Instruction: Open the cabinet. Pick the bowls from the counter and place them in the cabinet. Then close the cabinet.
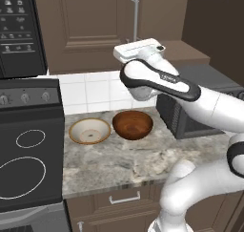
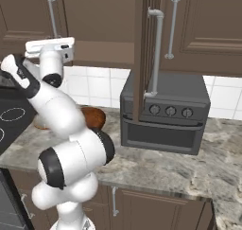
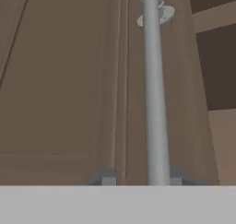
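Note:
The cabinet (image 1: pixel 90 21) has its left door shut, with a silver bar handle (image 1: pixel 136 16) at that door's right edge. Its right door (image 2: pixel 141 58) stands swung out, edge-on in the right base view. My gripper (image 1: pixel 137 47) is raised in front of the left door's handle. In the hand view the handle (image 3: pixel 155 94) rises between the two fingertips of the gripper (image 3: pixel 143 178). The jaws are a little apart, with a gap left of the bar. Two bowls sit side by side on the counter (image 1: pixel 119 162): a cream-white bowl (image 1: pixel 89 131) and a reddish-brown bowl (image 1: pixel 132 124).
A black toaster oven (image 1: pixel 190 121) stands on the counter right of the bowls, under the open door. The black stovetop (image 1: pixel 24 159) lies to the left. A drawer (image 1: pixel 124 197) sits below the counter's edge. My arm hides part of the brown bowl (image 2: pixel 94 118).

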